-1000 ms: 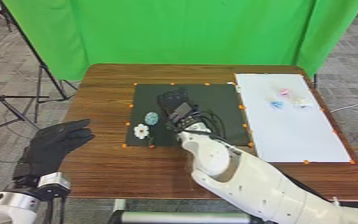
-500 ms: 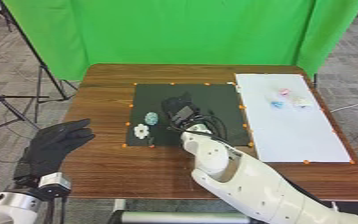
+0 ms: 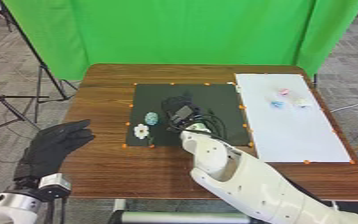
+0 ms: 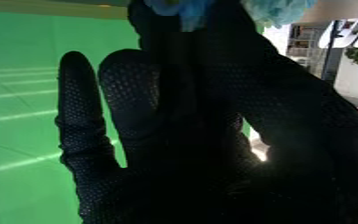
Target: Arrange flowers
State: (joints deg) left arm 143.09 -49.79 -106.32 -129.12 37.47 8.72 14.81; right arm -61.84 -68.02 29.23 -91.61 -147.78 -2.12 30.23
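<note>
Over the black mat (image 3: 215, 95), my right hand (image 3: 181, 107) is to the right of a teal flower (image 3: 151, 118) and a white flower (image 3: 141, 131) lying there. In the right wrist view my right hand (image 4: 193, 165) pinches a blue flower (image 4: 186, 11) between thumb and fingertips; the teal flower (image 4: 278, 10) is just beyond the thumb. A pink flower (image 3: 284, 92), a light-blue flower (image 3: 278, 104) and a pale flower (image 3: 302, 103) lie on the white sheet (image 3: 300, 140). My left hand (image 3: 53, 147) is open beside the table's left edge.
Orange markers line the mat and sheet on the brown table (image 3: 109, 175). A small dark object lies by an orange marker at the mat's near edge. A green curtain (image 3: 193, 35) hangs behind, with a black tripod (image 3: 24, 97) at the left.
My right hand has moved a little lower over the black mat. The left hand has kept still.
</note>
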